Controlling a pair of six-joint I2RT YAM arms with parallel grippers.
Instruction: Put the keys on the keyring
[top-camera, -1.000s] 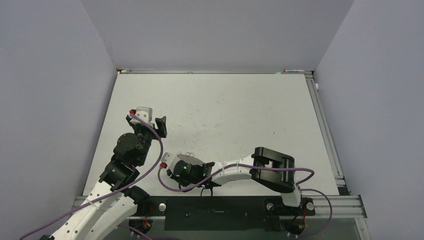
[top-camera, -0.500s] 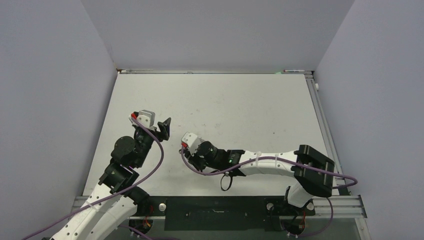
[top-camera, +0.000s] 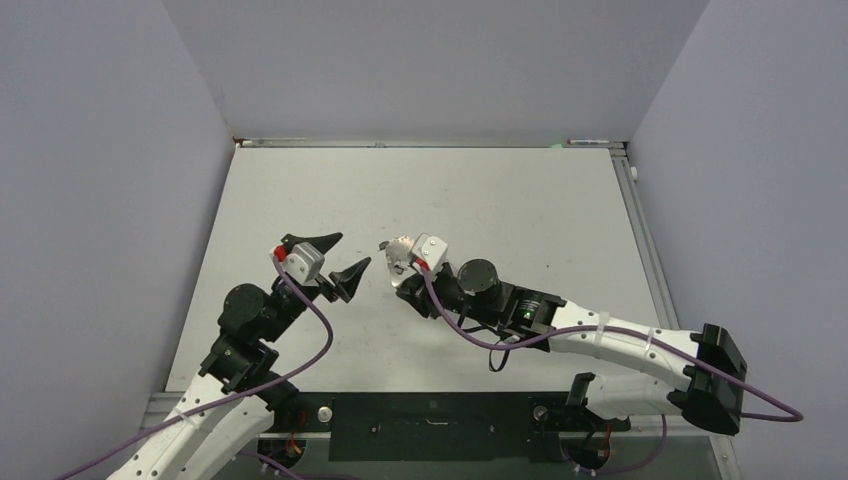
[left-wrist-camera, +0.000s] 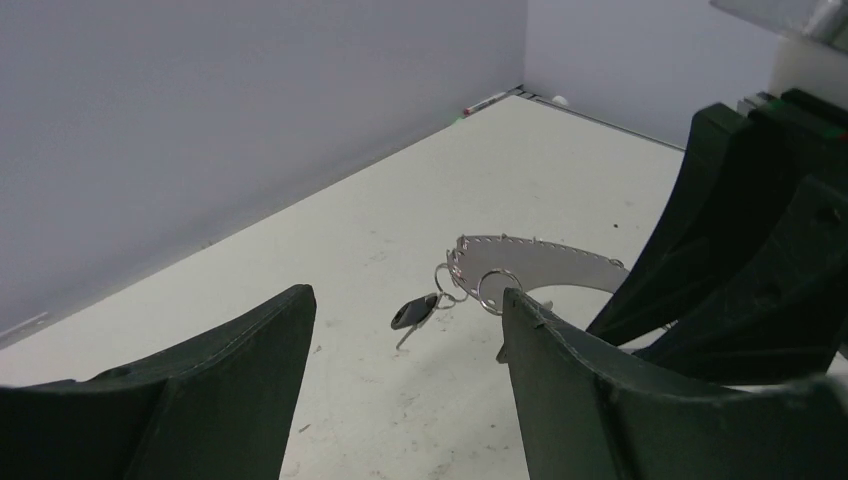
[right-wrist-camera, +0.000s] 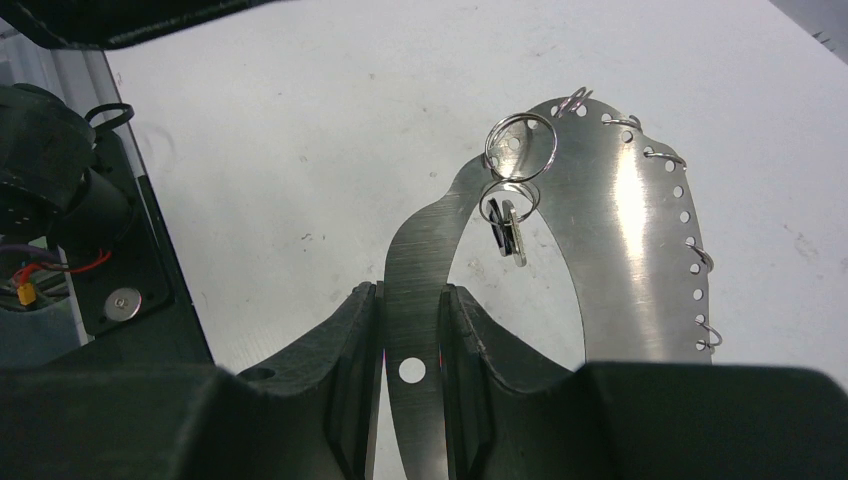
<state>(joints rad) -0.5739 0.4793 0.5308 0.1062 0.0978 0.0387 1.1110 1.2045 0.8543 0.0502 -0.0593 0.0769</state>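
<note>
Dangling key (right-wrist-camera: 510, 235) on keyring (right-wrist-camera: 625, 240): clear in wrist views, lost overhead.

One camera sat high up on the 6 o'clock side of the table (top-camera: 520, 200) and looked down and toward 12 o'clock. It was far off, so it saw the whole table top. A second camera rode on the left wrist, low and close. It looked out between the tips of the left gripper (left-wrist-camera: 407, 298), toward 2 o'clock. The third rode on the right wrist, very close in, and looked along the right gripper (right-wrist-camera: 410, 292), toward 10 o'clock. All three saw the keyring (right-wrist-camera: 620, 230) and the white table under it.
</note>
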